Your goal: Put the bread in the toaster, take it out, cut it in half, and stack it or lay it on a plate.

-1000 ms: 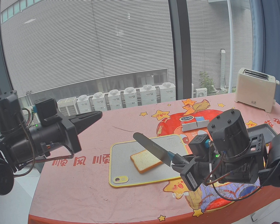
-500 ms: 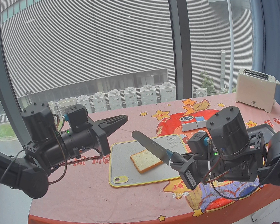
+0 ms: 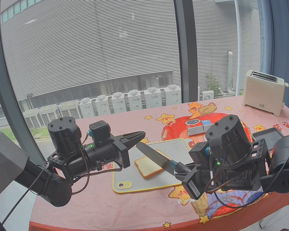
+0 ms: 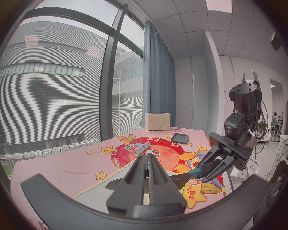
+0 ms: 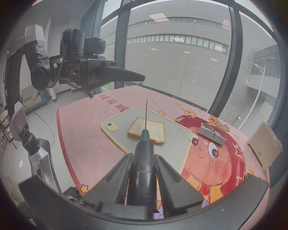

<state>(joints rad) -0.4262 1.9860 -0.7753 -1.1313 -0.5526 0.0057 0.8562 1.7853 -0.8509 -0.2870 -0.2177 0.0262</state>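
Right wrist view has the right fingers (image 5: 175,187) clamped on the dark handle of the knife (image 5: 144,140). The blade is seen edge-on and runs over the middle of the bread slice (image 5: 147,130), which reads as lining up the halving cut. Its tip tilts upward, so I judge the blade is not yet in the bread. The slice lies flat near the centre of the cutting board (image 5: 177,146), presumably so the cut lands on the board and not the cloth. The left fingers (image 3: 133,136) are pressed together with nothing between them. They hover over the board's far left corner, just beside the slice, probably to pin it steady. The board sits mid-surface (image 3: 92,204), toward the near edge. A dark plate (image 3: 267,135) waits near the right edge for the halves, and the toaster (image 3: 265,92) stands at the far right corner.
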